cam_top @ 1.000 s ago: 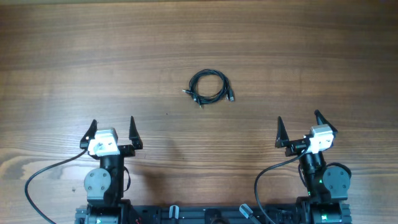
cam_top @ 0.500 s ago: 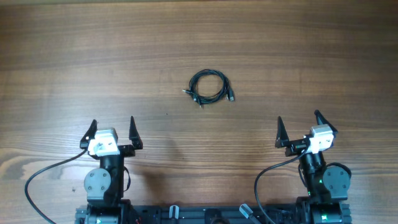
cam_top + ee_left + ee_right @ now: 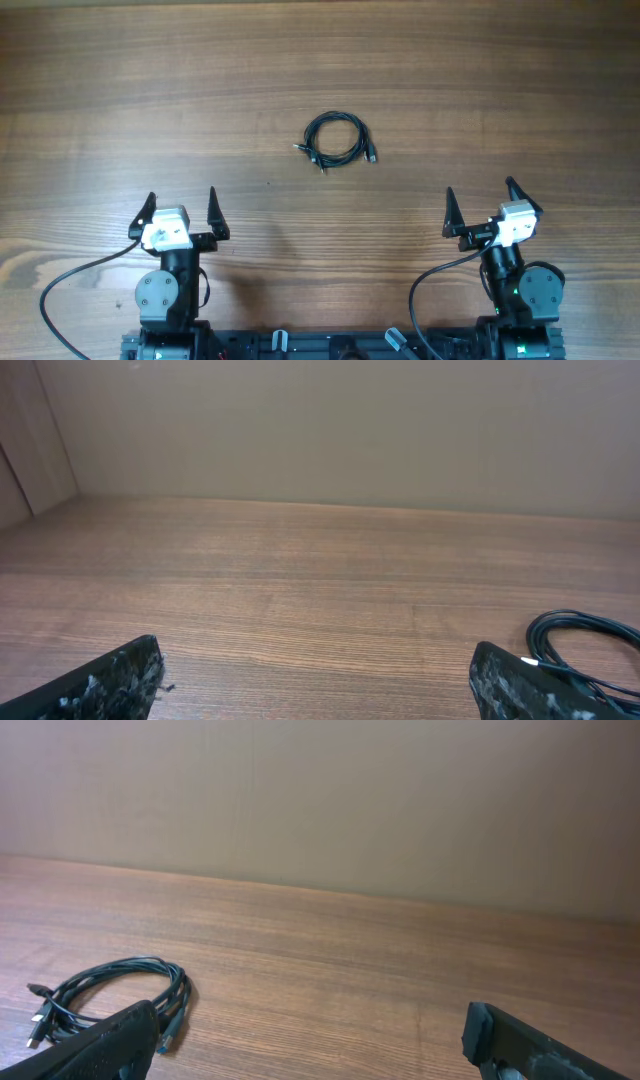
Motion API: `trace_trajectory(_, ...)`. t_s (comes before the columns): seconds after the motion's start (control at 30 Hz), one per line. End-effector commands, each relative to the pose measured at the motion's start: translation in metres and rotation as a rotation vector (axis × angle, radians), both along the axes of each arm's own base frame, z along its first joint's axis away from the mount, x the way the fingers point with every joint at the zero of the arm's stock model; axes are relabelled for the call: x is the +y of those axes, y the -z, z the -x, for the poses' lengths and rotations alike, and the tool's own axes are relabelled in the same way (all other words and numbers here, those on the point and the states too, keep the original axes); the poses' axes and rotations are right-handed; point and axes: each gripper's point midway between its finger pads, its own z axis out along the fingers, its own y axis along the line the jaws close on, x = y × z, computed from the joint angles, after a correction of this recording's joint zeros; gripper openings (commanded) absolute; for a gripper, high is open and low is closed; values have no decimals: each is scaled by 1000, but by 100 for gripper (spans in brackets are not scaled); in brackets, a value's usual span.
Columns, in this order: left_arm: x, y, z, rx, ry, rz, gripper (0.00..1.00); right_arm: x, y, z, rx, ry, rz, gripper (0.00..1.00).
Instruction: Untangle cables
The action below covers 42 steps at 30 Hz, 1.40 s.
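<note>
Both the left gripper (image 3: 181, 196) and the right gripper (image 3: 480, 188) have their jaws spread wide and hold nothing, raised well above the near edge of the table (image 3: 120, 80). The cables (image 3: 336, 139) lie in one small coiled bundle near the table's middle, well apart from both grippers. Treat the task as not yet begun: you have the whole reach, grasp and separation left to do.

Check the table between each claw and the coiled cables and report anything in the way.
Nothing visible is in the way. Only bare wooden table lies between the cables and the open left claw, and likewise the open right claw. Neither claw touches the cables.
</note>
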Motion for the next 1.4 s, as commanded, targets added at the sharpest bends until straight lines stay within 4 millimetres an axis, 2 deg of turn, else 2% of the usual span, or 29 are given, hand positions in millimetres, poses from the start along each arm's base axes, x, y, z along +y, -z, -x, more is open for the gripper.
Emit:
trace_trajectory(0.0, 2, 1, 0, -4, -7, 10, 100, -3, 0, 0, -5, 14, 17, 100)
trace_trajectory(0.17, 2, 1, 0, -4, -7, 10, 100, -3, 0, 0, -5, 14, 18, 100)
trace_trajectory(0.3, 2, 0, 0, 1, -3, -54, 100, -3, 0, 0, -5, 13, 18, 100)
trace_trajectory(0.83, -3, -23, 0, -90, 20, -20, 100, -3, 0, 0, -5, 14, 18, 100)
trace_trajectory(0.93, -3, -43, 3, -134, 24, 37, 100, -3, 0, 0, -5, 14, 18, 100)
trace_trajectory(1.2, -3, -107, 21, -161, 23, 31, 100, -3, 0, 0, -5, 14, 18, 100)
trace_trajectory(1.37, -7, -124, 10, -56, 41, 46, 100, -3, 0, 0, -5, 14, 17, 100)
